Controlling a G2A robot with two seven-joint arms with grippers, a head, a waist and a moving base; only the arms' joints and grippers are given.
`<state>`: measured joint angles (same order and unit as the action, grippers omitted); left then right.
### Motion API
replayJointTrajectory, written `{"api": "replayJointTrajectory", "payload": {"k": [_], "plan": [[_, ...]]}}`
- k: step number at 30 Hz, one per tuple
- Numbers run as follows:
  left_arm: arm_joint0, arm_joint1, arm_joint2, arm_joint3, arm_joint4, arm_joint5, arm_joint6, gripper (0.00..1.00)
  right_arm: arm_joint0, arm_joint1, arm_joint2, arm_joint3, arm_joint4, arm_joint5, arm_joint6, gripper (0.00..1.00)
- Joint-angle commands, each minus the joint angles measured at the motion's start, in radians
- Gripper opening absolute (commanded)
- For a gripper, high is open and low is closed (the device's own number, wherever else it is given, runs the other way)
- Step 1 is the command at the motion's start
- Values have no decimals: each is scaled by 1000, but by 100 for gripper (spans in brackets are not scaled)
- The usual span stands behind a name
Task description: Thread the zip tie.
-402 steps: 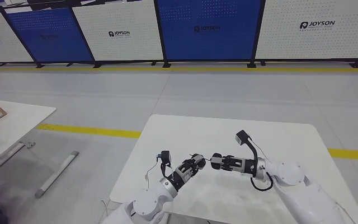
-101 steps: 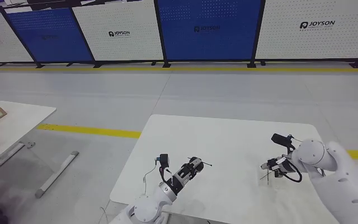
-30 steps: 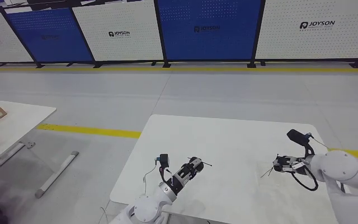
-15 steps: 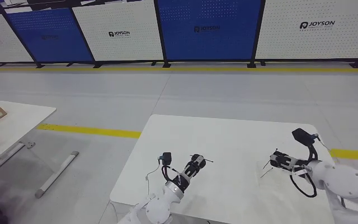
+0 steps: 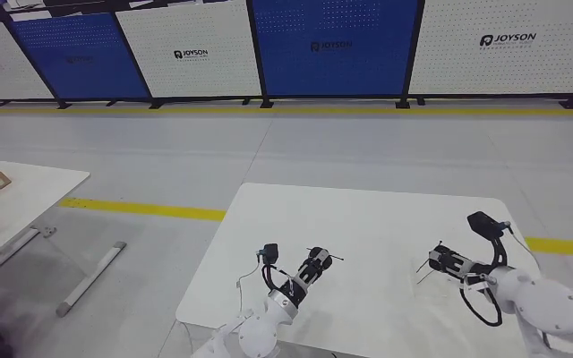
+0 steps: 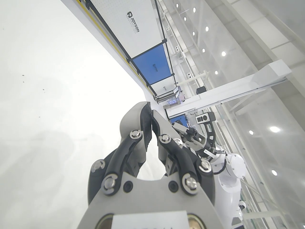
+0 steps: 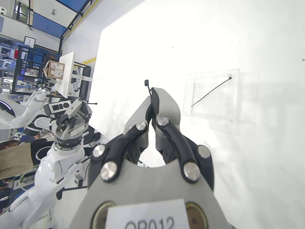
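My left gripper (image 5: pixel 315 260) hovers over the front left part of the white table (image 5: pixel 358 210), shut on a thin black zip tie (image 5: pixel 328 256) that sticks out sideways past its tips. In the right wrist view the same tie (image 7: pixel 92 103) pokes out of that gripper (image 7: pixel 77 107). My right gripper (image 7: pixel 152 96) is shut on a second black zip tie (image 7: pixel 147 85), whose square head stands just beyond the fingertips. In the top view this gripper (image 5: pixel 437 259) is over the table's right side, well apart from the left one. The left wrist view has its own gripper (image 6: pixel 150 113) pressed shut.
A clear flat plate (image 7: pixel 214 117) lies on the table beyond my right gripper, with another black zip tie (image 7: pixel 210 91) lying diagonally on it. Blue and white partition panels (image 5: pixel 331 45) stand across the floor behind the table.
Long ago both grippers met near the table's middle; the right one has since swung out to the right. Over the last second it crept a little farther away, and the left gripper nudged forward.
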<state>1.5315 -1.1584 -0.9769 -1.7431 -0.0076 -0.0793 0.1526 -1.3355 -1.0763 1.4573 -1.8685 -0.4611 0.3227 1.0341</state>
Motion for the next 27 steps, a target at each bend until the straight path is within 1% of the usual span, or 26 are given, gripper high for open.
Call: {"api": "replayJointTrajectory", "payload": {"k": [1,3,4,7,10,12,14,27], "plan": [[0,0,0,0,0,0,0,0,-32,-4,8,-18,39,-24,-102,0],[0,0,0,0,0,0,0,0,-76,-7,24,-46,81,-48,-173,0],[0,0,0,0,0,0,0,0,-110,-8,31,-74,100,-64,-210,0],[0,0,0,0,0,0,0,0,-190,-10,39,-133,120,-87,-285,0],[0,0,0,0,0,0,0,0,-232,-14,20,-161,131,-106,-333,0],[0,0,0,0,0,0,0,0,-238,-17,-6,-152,119,-112,-364,0],[0,0,0,0,0,0,0,0,-223,-20,-40,-129,99,-116,-387,0],[0,0,0,0,0,0,0,0,-219,-20,-43,-124,97,-116,-389,0]]}}
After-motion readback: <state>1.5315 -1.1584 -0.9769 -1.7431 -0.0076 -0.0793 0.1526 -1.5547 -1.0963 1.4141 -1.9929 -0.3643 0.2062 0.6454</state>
